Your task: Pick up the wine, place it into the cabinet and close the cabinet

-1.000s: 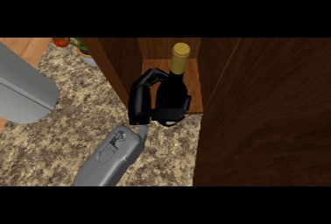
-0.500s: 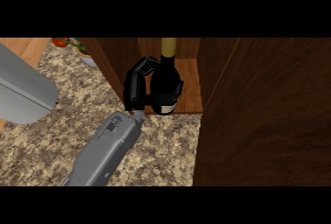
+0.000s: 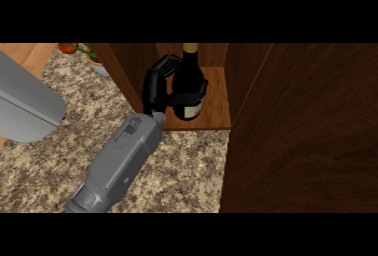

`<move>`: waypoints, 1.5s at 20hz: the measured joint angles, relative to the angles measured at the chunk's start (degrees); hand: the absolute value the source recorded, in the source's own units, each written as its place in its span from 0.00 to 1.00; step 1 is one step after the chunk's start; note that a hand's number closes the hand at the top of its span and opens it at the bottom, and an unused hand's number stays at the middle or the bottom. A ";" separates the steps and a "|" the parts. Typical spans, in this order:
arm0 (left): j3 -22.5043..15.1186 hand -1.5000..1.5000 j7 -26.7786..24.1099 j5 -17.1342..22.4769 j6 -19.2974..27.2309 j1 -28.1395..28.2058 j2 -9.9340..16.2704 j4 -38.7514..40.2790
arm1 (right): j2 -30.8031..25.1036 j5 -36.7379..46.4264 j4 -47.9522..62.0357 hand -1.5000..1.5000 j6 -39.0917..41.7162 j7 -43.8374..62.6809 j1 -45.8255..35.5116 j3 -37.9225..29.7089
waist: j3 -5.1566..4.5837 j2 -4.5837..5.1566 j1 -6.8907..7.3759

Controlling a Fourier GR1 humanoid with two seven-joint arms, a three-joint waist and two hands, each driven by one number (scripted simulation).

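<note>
Far left: a large grey rounded object [image 3: 26,107] is seen over the left edge of the bench [image 3: 177,170]; what it is cannot be told. At the bench's back-left corner a red item [image 3: 68,48] sits beside something greenish, too small to identify.

Centre: one grey forearm [image 3: 118,165] is brought in from the lower edge and runs up to the cabinet [image 3: 303,130]. Which arm it is isn't stated by the view; judged the left, since it comes in from the lower left. The other hand is not in view.

The left hand [image 3: 159,90] is held at the cabinet's open front, fingers [image 3: 164,63] curled round the wine [image 3: 189,85] from its left side, so the bottle is kept clamped and upright. That side grip looks chosen so the bottle can be slid in between the cabinet walls without the palm fouling them.

The wine is located just inside the cabinet, over the wooden shelf [image 3: 214,100] near its front edge; whether its base is touching the shelf cannot be told. Look of it: dark, near-black glass, slim neck with a yellowish top at the upper frame limit, pale label low on the body.

Right: the dark wood door panel is seen standing open, filling the right side. Judgement: placing is nearly done; release and door closing are not yet done.
</note>
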 measured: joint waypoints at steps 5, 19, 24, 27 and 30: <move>1.53 1.00 -2.19 0.74 -0.45 -3.61 0.01 5.60 | 0.31 -0.25 0.01 0.00 0.17 0.04 0.44 0.33 | -0.01 -0.01 -0.21; 6.52 1.00 -12.52 1.52 1.18 -14.03 0.53 22.05 | 1.14 -0.77 0.18 0.00 1.25 -0.99 1.43 1.63 | -0.01 0.38 -1.32; 9.33 1.00 -13.18 2.93 0.18 -17.01 0.32 26.22 | 1.34 -0.64 0.50 0.00 0.79 -0.87 0.18 1.89 | -0.01 0.54 -1.59; 11.75 1.00 -13.31 4.68 -1.55 -17.72 0.21 27.79 | 1.82 -0.43 0.51 0.00 0.77 -1.24 1.01 3.34 | 0.00 0.62 -1.86; 13.50 1.00 -13.82 5.63 -3.84 -18.26 0.00 29.10 | 1.86 -0.39 0.71 0.00 1.49 -2.54 2.10 3.28 | 0.12 0.62 -2.00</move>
